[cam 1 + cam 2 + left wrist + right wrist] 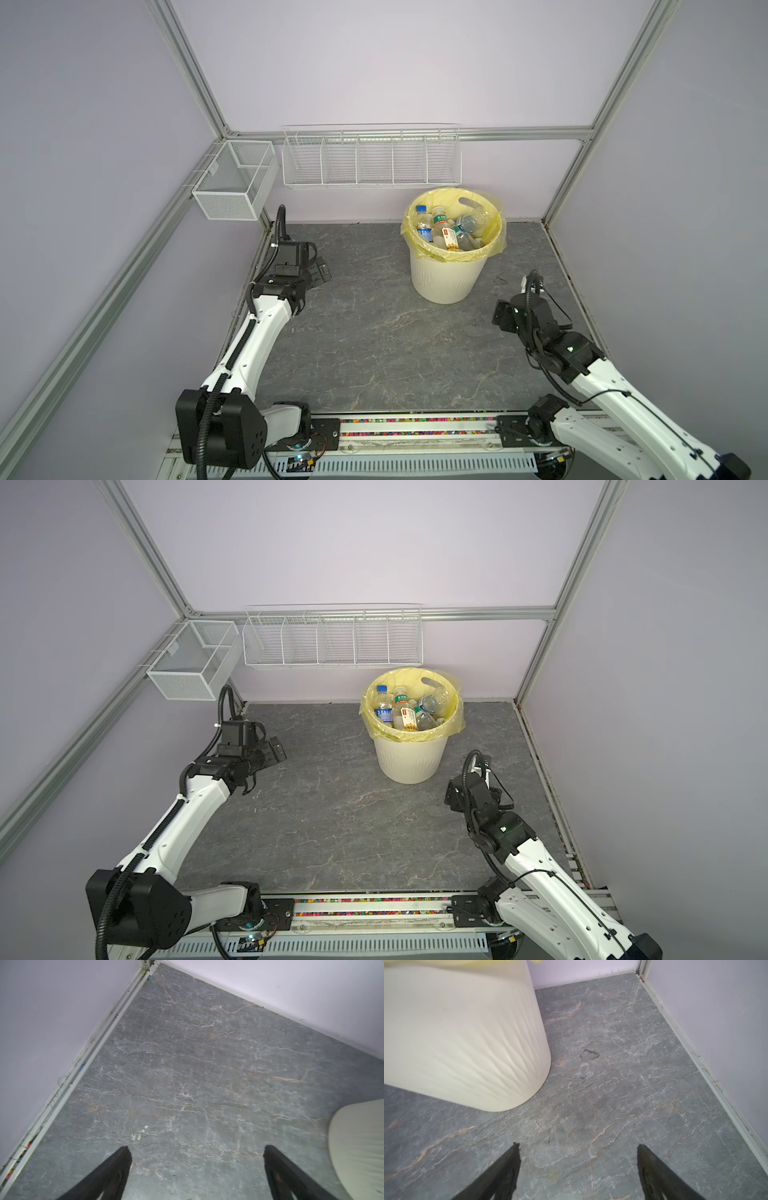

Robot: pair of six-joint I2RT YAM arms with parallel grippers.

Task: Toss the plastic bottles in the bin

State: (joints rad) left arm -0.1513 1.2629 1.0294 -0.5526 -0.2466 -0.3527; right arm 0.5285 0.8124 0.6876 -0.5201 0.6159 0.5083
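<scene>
Near the left edge of the table (365, 340), the left gripper (195, 1153) hovers with its fingers spread wide and holds nothing. The plastic bottles (446, 235) lie piled inside the bin (442, 278), which stands by the back edge, right of middle. The right gripper (578, 1150), near the bin, is also wide open and empty.

Left arm (259, 332): stretched forward on the left side, wrist bent inward.
Left gripper (195, 1151): jaws wide apart, nothing between them.
Right arm (611, 395): reaching forward on the right side, wrist tilted downward.
Right gripper (578, 1148): jaws wide apart, holds nothing.
</scene>
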